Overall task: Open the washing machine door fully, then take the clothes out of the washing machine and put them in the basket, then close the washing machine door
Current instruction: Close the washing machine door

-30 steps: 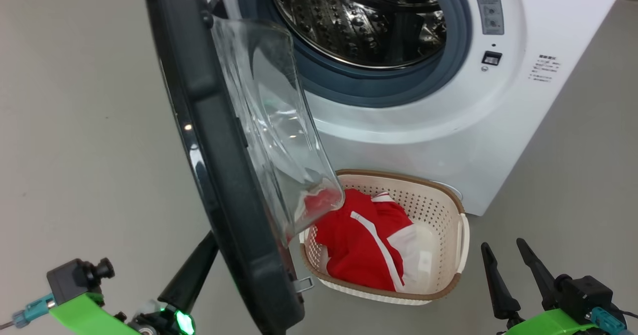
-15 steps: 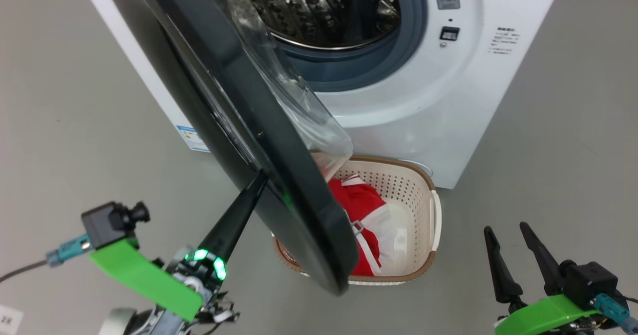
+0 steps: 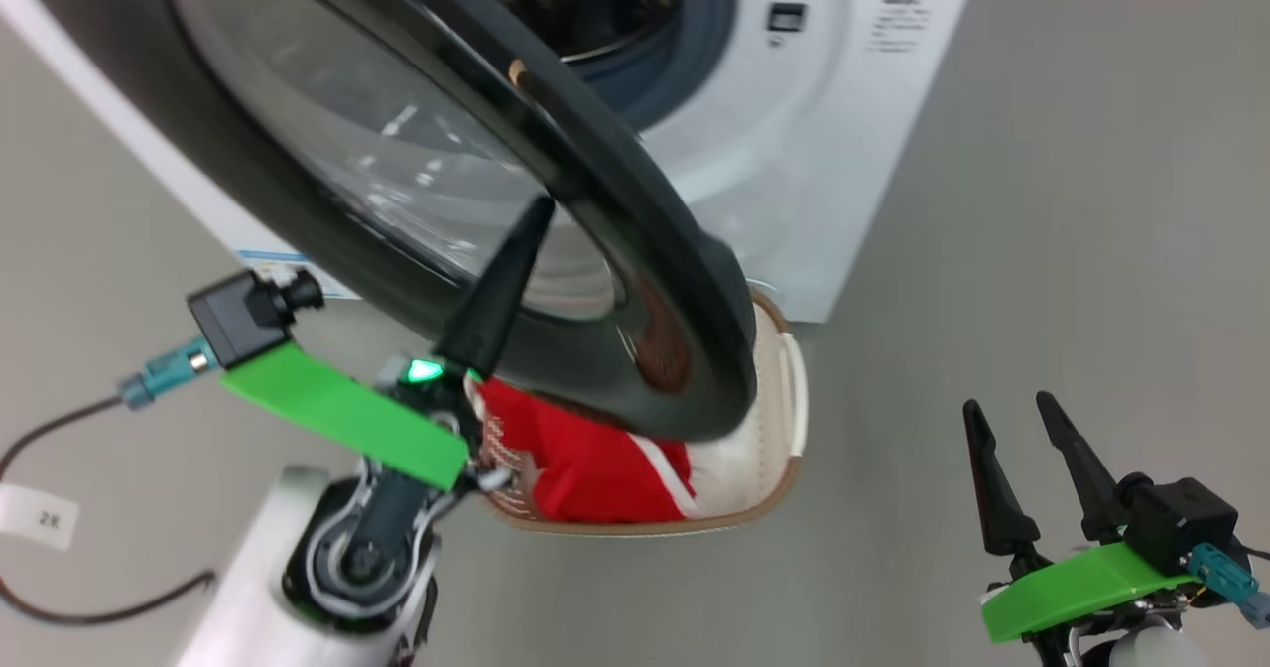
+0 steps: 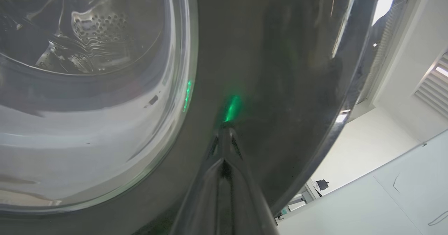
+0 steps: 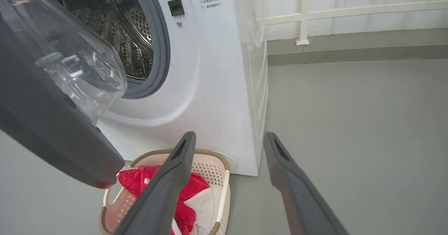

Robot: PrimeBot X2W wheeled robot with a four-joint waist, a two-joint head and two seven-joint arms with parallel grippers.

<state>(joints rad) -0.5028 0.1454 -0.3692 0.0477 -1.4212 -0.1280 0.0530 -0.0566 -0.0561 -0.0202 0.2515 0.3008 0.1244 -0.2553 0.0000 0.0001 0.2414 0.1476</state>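
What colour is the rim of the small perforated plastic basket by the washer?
Brown, around the small oval cream plastic basket; head view shows it best.

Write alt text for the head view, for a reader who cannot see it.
The shut left gripper touches the black rim of the partly open door of the white machine. Below the door, red clothes lie in the basket; the open right gripper is free at lower right.

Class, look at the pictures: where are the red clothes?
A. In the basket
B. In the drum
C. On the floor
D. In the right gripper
A: the clothes lie inside the basket, in front of the washing machine.
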